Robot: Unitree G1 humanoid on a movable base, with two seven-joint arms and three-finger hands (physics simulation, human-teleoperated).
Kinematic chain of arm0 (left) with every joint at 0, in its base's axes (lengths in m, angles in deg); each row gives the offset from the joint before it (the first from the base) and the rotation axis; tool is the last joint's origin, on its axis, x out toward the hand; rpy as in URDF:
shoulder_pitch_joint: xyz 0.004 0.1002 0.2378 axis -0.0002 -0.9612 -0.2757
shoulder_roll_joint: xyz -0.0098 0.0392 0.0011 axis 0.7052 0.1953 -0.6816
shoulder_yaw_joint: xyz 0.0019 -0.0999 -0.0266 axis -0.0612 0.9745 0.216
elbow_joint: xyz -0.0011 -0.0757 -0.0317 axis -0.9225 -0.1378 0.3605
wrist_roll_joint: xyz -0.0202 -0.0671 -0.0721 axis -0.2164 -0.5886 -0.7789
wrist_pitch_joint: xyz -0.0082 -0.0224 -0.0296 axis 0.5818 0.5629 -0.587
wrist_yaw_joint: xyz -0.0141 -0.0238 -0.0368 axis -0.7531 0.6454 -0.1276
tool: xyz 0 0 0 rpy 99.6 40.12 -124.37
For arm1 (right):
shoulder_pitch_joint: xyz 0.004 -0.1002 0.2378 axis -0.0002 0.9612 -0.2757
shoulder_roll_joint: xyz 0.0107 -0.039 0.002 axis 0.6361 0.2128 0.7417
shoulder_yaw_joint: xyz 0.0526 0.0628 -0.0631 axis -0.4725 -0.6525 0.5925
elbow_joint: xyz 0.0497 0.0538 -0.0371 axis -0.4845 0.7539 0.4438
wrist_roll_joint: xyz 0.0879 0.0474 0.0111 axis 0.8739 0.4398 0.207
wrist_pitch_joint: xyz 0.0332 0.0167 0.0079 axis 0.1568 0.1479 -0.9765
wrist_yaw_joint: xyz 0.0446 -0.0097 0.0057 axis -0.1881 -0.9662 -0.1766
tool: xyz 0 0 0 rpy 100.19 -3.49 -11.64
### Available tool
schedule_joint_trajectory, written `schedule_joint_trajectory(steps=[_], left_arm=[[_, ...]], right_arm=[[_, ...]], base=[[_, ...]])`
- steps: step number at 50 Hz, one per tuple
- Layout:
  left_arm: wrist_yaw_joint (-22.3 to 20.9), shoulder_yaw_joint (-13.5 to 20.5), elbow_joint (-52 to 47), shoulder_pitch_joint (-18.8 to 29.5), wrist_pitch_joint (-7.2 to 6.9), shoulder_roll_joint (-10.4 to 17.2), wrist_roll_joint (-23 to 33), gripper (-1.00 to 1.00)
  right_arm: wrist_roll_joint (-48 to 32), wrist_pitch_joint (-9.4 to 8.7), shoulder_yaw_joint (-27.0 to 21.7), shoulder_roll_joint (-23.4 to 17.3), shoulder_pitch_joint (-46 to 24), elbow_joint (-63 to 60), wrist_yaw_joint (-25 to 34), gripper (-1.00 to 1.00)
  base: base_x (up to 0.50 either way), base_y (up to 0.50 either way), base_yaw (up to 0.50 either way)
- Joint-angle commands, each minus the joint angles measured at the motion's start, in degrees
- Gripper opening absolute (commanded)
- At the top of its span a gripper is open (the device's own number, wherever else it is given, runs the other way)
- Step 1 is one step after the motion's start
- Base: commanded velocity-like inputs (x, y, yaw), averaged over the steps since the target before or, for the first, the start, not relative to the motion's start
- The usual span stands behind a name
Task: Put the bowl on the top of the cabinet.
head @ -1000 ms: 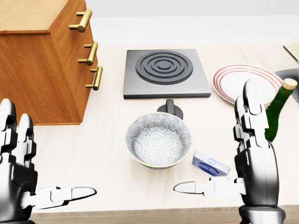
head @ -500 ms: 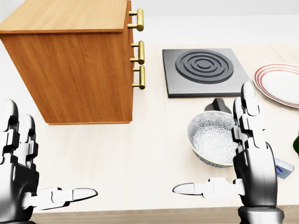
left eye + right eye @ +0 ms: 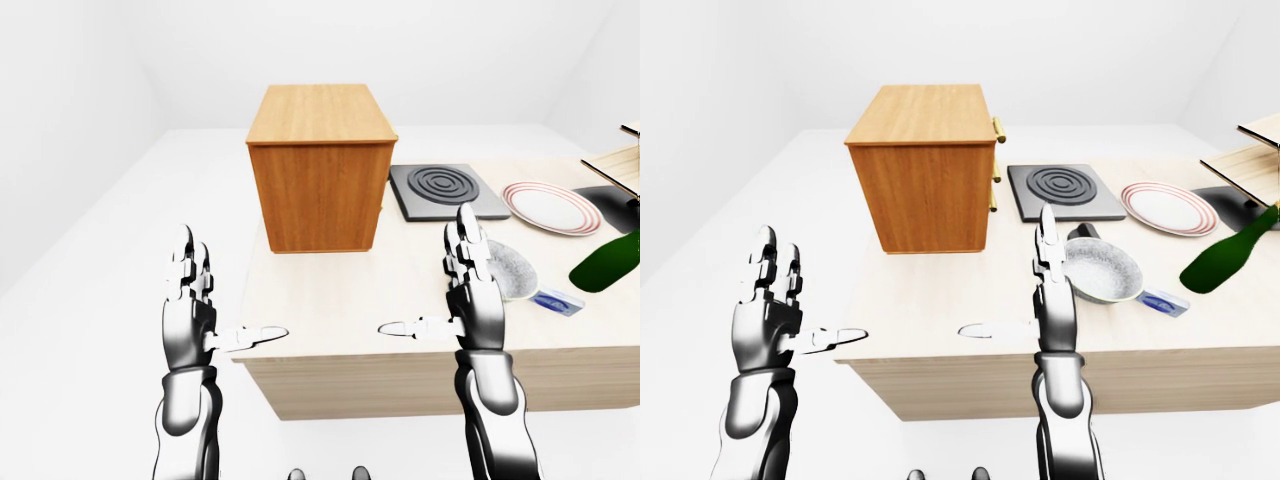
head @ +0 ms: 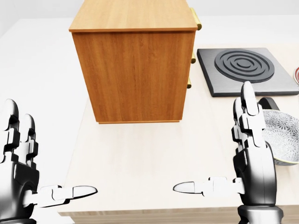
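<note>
We see both hands empty, fingers spread wide: left hand, right hand. Bowl sits on table, right of cabinet.

cabinet: warm orange-brown wood grain, lighter on its top; brass-yellow drawer handles.
bowl: grey-and-white fine floral pattern inside, pale rim.
hob plate: grey metal square with dark charcoal concentric rings.
plate: white with thin red rings at the edge.
bottle: dark green glass, tan cork.
small box: blue and white.
tabletop: pale cream wood, faint grain.
left robot hand: glossy silver and white with black joints.
right robot hand: same silver, white and black.
floor: plain white.
</note>
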Motion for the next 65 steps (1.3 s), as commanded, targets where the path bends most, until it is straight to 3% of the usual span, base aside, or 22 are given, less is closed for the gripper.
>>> schedule_joint_trajectory(steps=[1,25,55,65], left_arm=[[0.08,0.02,0.74,0.28,0.00,0.08,-0.03,1.00],[-0.41,-0.45,0.32,-0.33,0.00,0.02,-0.10,1.00],[-1.09,-0.96,1.46,-0.21,0.00,0.13,-0.22,1.00],[-1.28,-1.20,1.45,-0.01,0.00,0.17,-0.62,1.00]], right_arm=[[0.14,0.00,0.10,0.00,-0.03,-0.14,0.11,1.00],[0.62,0.00,0.27,-0.04,0.12,0.16,0.53,1.00],[0.76,0.00,0.39,-0.04,0.07,1.00,0.70,1.00],[1.11,0.00,0.39,-0.07,-0.06,1.32,0.82,1.00]], base=[[0.00,0.40,0.00],[0.02,0.03,0.00],[0.47,0.00,0.00],[0.00,0.00,0.00]])
